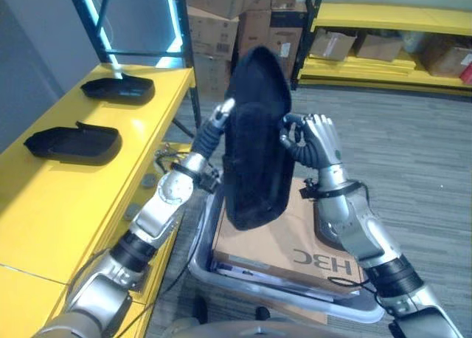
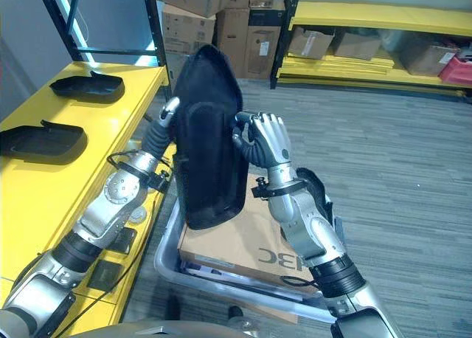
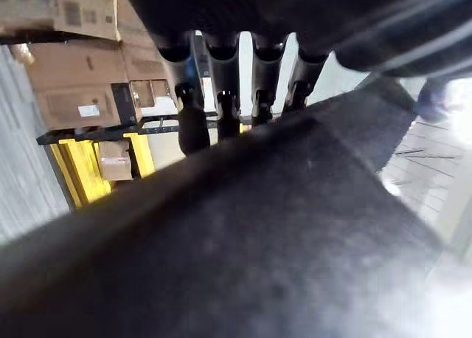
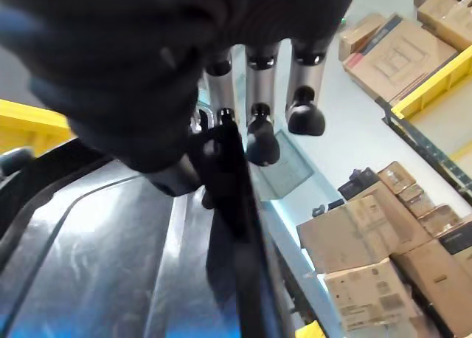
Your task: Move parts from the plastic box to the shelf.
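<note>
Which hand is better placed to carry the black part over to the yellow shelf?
Left. The left hand is closing on the part at the edge facing the shelf; the right hand holds the far edge.

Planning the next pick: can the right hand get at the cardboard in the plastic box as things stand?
Probably not. The right hand is curled on the edge of the big black part, held upright over the cardboard in the plastic box.

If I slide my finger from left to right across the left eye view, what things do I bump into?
Yellow shelf with two black parts on it → left hand → big black part held up → right hand → far yellow rack with boxes.
</note>
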Available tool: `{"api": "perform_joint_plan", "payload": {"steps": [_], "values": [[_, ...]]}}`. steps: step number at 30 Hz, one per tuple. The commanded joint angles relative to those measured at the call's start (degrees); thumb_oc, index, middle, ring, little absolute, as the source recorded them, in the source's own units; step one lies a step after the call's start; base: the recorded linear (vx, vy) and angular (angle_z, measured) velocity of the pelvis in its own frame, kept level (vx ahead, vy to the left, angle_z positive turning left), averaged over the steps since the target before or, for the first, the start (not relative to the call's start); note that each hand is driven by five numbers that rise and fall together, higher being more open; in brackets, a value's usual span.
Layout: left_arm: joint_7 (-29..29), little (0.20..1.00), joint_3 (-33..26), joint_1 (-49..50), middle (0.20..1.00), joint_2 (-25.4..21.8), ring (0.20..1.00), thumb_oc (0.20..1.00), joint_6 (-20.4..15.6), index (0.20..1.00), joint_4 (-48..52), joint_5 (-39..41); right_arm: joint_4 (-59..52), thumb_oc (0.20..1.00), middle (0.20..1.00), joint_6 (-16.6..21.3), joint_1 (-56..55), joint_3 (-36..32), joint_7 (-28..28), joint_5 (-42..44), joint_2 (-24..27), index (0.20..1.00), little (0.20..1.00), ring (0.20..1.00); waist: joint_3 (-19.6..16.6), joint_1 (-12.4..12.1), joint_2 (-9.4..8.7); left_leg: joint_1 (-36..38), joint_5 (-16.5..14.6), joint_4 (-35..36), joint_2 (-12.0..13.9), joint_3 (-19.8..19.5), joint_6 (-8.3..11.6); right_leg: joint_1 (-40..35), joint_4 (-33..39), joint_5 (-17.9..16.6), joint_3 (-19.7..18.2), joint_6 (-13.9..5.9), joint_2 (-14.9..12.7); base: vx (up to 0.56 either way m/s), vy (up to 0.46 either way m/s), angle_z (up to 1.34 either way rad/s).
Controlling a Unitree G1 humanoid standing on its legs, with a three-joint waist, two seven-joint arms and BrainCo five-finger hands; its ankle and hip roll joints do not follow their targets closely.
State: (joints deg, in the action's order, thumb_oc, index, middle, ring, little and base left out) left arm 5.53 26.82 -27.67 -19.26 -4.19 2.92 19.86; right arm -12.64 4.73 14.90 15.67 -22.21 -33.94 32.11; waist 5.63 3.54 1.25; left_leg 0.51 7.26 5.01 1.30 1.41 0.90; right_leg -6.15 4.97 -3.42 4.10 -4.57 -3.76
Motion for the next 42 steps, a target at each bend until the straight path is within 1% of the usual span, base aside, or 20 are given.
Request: {"api": "perform_joint_plan", "payload": {"steps": [1,3,10,15,17,21,27,31,32,33,37,41,42], "values": [[-1.77,0.2,4.68,-7.88,0.2,1.43,0.2,0.2,-2.1,0.2,-4.33,-3.65,-7.12,0.2,0.2,6.91,5.18,1.5,0.0,1.83,-1.36,0.2,0.2,0.2,-1.94,-1.0,-2.34,7.34,-10.38,-0.01,2.33,-0.35,1.12,0.38,-0.92,3.85,0.83,-2.64,-2.98,-0.01,-0.003,0.03],[-2.19,0.2,4.86,-8.32,0.2,0.94,0.2,0.2,-2.12,0.2,-4.45,-6.8,-7.96,0.2,0.2,7.5,5.11,2.29,0.92,2.83,-1.2,0.2,0.2,0.2,-1.89,-1.11,-2.32,7.32,-10.32,-0.01,2.33,-0.31,1.13,0.35,-0.92,3.85,0.9,-2.62,-2.96,0.0,0.0,0.0],[-2.61,0.2,5.22,-8.08,0.2,0.47,0.2,0.2,-2.63,0.2,-4.07,-8.79,-8.47,0.2,0.2,8.09,4.72,2.24,1.5,4.38,-0.82,0.2,0.2,0.2,-1.82,-1.06,-2.32,7.32,-10.33,-0.01,2.34,-0.27,1.16,0.41,-0.88,3.76,0.83,-2.66,-2.94,0.0,0.0,0.0],[0.19,0.2,4.05,-7.22,0.2,-1.05,0.2,0.2,-4.24,0.2,-3.44,-18.7,-8.7,0.2,0.2,9.09,2.69,1.53,0.59,5.28,-0.61,0.2,0.2,0.2,-1.76,-1.06,-2.49,7.32,-10.36,-0.01,2.37,-0.28,1.18,0.46,-0.86,3.78,0.9,-2.67,-2.88,0.0,0.0,0.0],[1.68,0.2,3.54,-6.47,0.2,-2.07,0.2,0.2,-5.09,0.2,-3.74,-25.53,-9.09,0.2,0.2,9.91,1.27,0.7,-0.33,5.27,0.06,0.2,0.2,0.2,-1.75,-1.06,-2.6,7.32,-10.42,-0.01,2.4,-0.26,1.24,0.42,-0.73,3.81,0.94,-2.7,-2.82,0.0,0.0,0.0],[0.63,0.2,3.68,-4.87,0.2,-3.09,0.2,0.2,-5.88,0.2,-3.53,-27.33,-9.76,0.2,0.2,10.36,-0.03,-0.58,-0.62,5.27,0.83,0.2,0.2,0.2,-1.76,-0.98,-2.67,7.44,-10.51,-0.01,2.4,-0.15,1.27,0.38,-0.71,3.81,0.85,-2.72,-2.77,0.0,0.0,0.0],[-1.45,0.2,3.08,-1.4,0.2,-4.86,0.2,0.2,-6.11,0.2,-2.49,-26.93,-9.86,0.2,0.2,10.61,-1.76,-2.34,0.1,6.48,0.95,0.2,0.2,0.2,-1.85,-0.93,-2.68,7.66,-10.66,-0.01,2.47,0.21,1.26,0.33,-0.6,3.7,0.68,-2.75,-2.7,0.0,0.0,0.0],[-1.73,0.2,3.03,-0.1,0.2,-4.92,0.2,0.2,-5.99,0.2,-2.51,-26.21,-9.95,0.2,0.2,10.61,-2.39,-2.67,0.41,6.99,0.71,0.2,0.2,0.2,-1.88,-0.83,-2.7,7.71,-10.68,-0.01,2.49,0.33,1.24,0.36,-0.59,3.68,0.58,-2.73,-2.67,0.0,0.0,0.0],[-2.07,0.875,3.21,0.34,0.875,-4.64,0.875,0.875,-5.83,0.875,-2.89,-25.49,-9.93,0.2,0.2,10.58,-2.48,-2.72,0.61,7.31,0.66,0.2,0.2,0.2,-1.84,-0.78,-2.68,7.7,-10.67,-0.01,2.49,0.33,1.24,0.37,-0.63,3.68,0.53,-2.71,-2.67,0.0,0.0,0.0],[-3.76,1.0,3.43,0.71,1.0,-5.03,1.0,1.0,-5.41,1.0,-2.56,-25.15,-9.95,0.2,0.2,10.63,-2.94,-3.2,1.13,7.61,0.54,0.2,0.2,0.2,-1.88,-0.76,-2.61,7.67,-10.69,-0.01,2.48,0.4,1.24,0.35,-0.62,3.67,0.55,-2.72,-2.66,0.0,0.0,0.0],[-5.18,1.0,3.71,0.95,1.0,-5.19,1.0,1.0,-5.13,1.0,-2.22,-23.76,-9.76,0.2,0.2,10.5,-3.09,-3.06,2.25,8.48,0.38,0.2,0.2,0.2,-1.85,-0.69,-2.6,7.62,-10.72,-0.01,2.47,0.48,1.22,0.44,-0.64,3.64,0.5,-2.73,-2.64,0.0,0.0,0.0],[-5.9,1.0,4.33,-0.05,1.0,-5.12,1.0,1.0,-4.84,1.0,-2.56,-24.95,-9.57,0.2,0.2,10.78,-2.85,-2.92,2.61,9.39,-0.1,0.2,0.2,0.2,-1.88,-0.58,-2.59,7.51,-10.69,-0.01,2.44,0.54,1.19,0.5,-0.67,3.63,0.39,-2.76,-2.62,0.0,0.0,0.0],[-6.16,0.598,4.7,-0.47,0.598,-4.97,0.598,0.598,-4.9,0.598,-2.77,-25.57,-9.59,0.2,0.2,10.89,-2.73,-2.93,2.66,9.61,-0.25,0.2,0.2,0.2,-1.87,-0.56,-2.57,7.49,-10.69,-0.01,2.41,0.51,1.16,0.54,-0.69,3.65,0.37,-2.76,-2.6,0.0,0.0,0.0]]}}
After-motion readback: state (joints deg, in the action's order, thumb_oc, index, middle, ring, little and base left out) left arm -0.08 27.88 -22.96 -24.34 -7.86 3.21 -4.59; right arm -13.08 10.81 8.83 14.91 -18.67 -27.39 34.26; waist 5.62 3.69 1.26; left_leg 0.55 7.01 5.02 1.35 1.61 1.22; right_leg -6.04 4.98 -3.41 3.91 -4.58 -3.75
